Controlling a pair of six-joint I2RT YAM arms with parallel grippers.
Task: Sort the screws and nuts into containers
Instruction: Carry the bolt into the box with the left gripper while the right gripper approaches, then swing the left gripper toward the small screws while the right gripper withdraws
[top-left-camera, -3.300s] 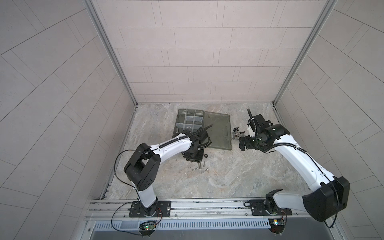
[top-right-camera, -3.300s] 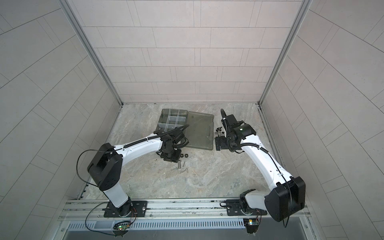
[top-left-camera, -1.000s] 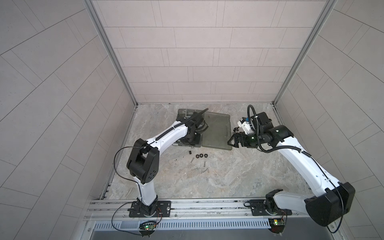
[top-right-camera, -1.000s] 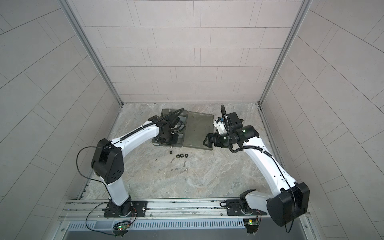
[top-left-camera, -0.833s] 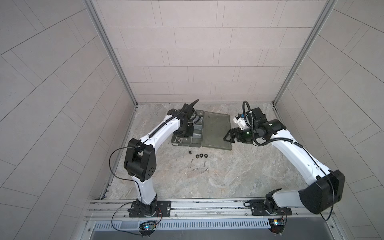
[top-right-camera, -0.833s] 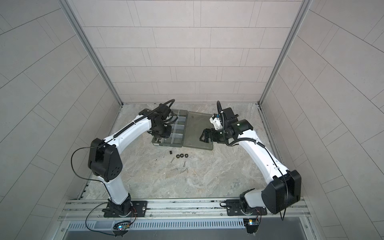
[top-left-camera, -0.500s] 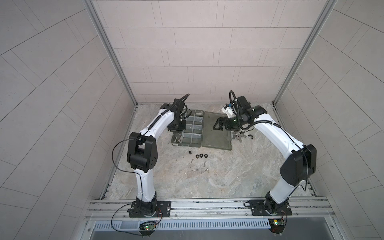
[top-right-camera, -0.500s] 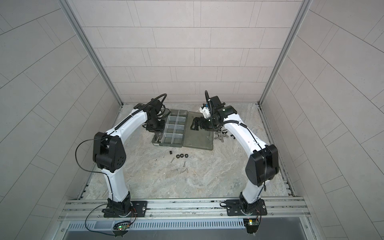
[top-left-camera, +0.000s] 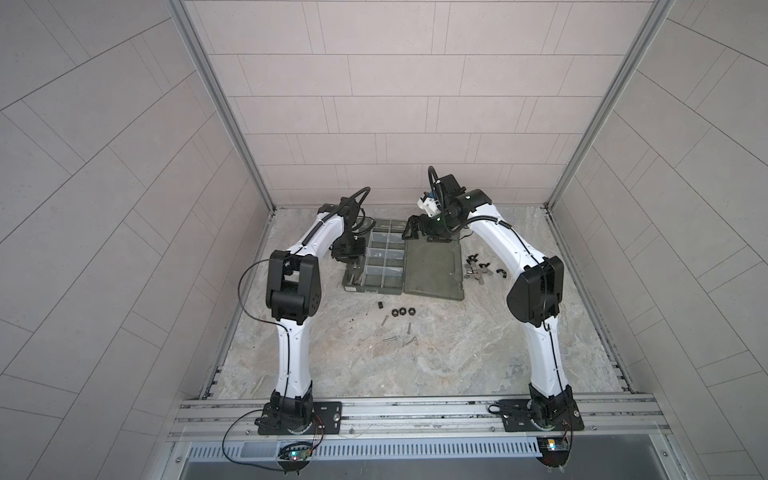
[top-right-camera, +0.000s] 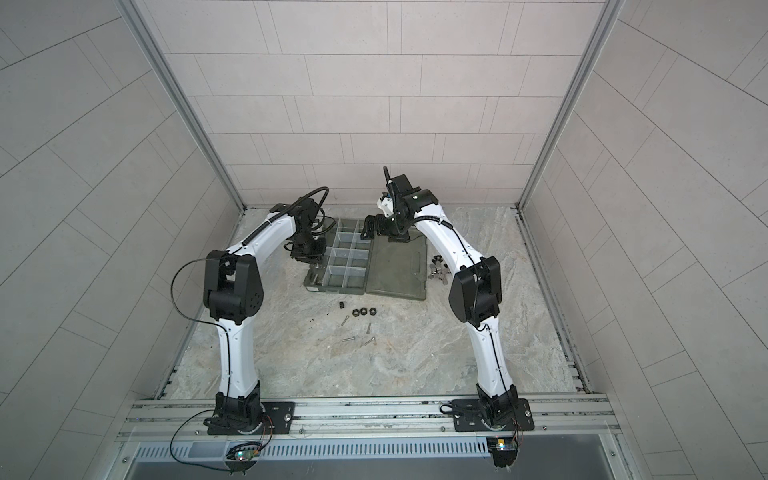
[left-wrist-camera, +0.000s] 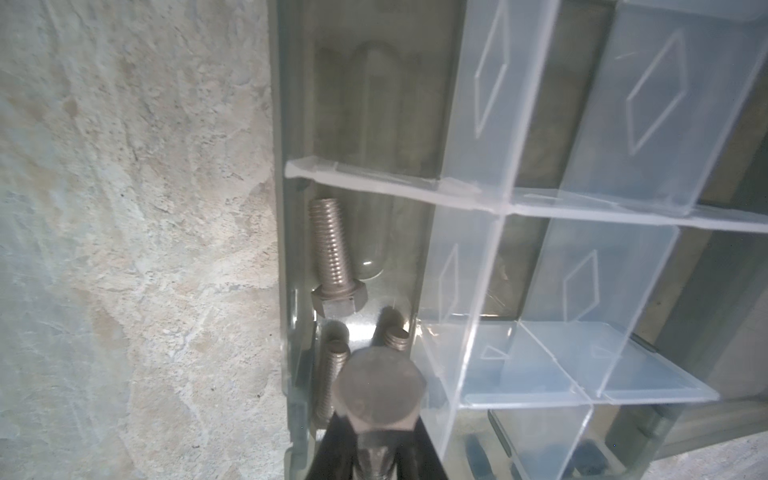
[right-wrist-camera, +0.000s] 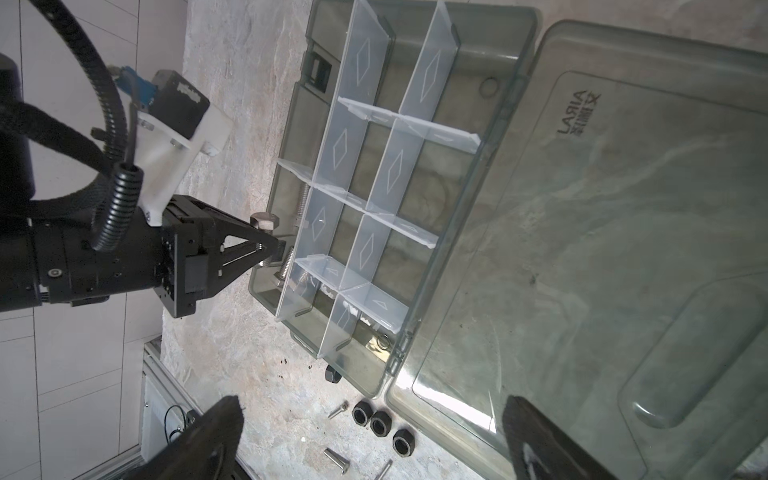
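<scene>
Screws (right-wrist-camera: 336, 460) into the organiser case (top-left-camera: 372, 289) — placing step, release next.
At case's left edge: left gripper (right-wrist-camera: 270, 249) clamped on a hex bolt (left-wrist-camera: 380, 386) above a compartment (left-wrist-camera: 374, 232) holding bolts (left-wrist-camera: 334, 257) — needs only opening. By case's near edge: nuts (top-left-camera: 401, 311), thin screws (top-left-camera: 389, 340) unsorted. Over far edge: right gripper (top-left-camera: 414, 227), fingers wide apart, empty. Right of case: small pile (top-left-camera: 480, 272), kinds unclear.

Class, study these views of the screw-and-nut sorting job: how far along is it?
Done: a few bolts lie in the case's edge compartment. In hand: the left gripper holds a hex bolt above them. Left: four black nuts, thin screws and a mixed pile lie on the table.
</scene>
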